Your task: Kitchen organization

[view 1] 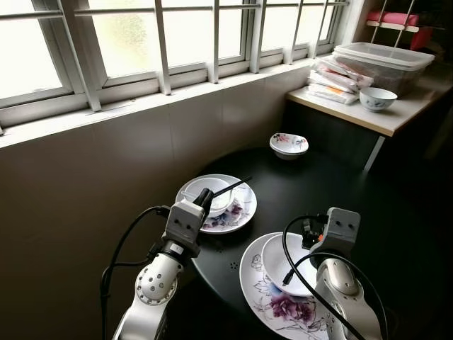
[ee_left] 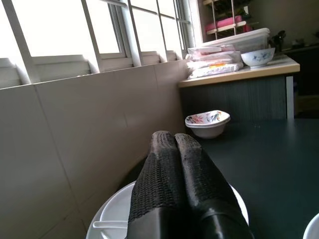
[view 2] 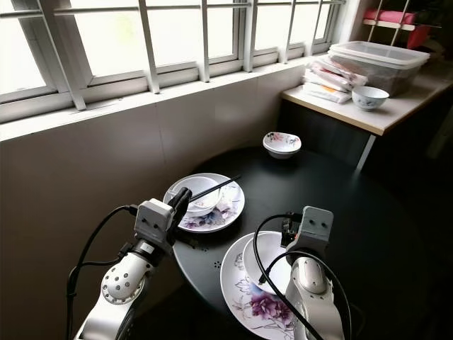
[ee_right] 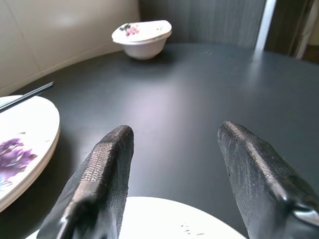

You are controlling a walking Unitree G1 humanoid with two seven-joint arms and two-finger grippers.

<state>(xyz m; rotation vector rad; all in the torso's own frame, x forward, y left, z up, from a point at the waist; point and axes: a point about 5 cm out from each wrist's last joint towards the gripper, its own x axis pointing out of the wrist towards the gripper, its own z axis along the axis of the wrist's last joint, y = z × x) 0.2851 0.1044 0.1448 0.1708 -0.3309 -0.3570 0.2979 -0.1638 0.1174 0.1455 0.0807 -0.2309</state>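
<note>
The left hand [ee_left: 174, 164], fingers pressed together, hovers over the far-left floral plate [view 1: 237, 216] holding a bowl [view 1: 209, 195] and what looks like 1 chopstick [view 1: 230, 187]. The right hand [ee_right: 174, 164], spread wide, hangs above the near plate's bowl [view 1: 279, 263] on the dark surface [view 1: 340, 191].

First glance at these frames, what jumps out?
Two flowered plates on the round black table: the near plate holds a white bowl just under the right gripper, whose fingers are spread open. The far plate holds a bowl with black chopsticks resting across it, and the left gripper hangs over it, fingers pressed together. A small flowered bowl sits stacked on another at the table's far edge, below the bright barred window.
</note>
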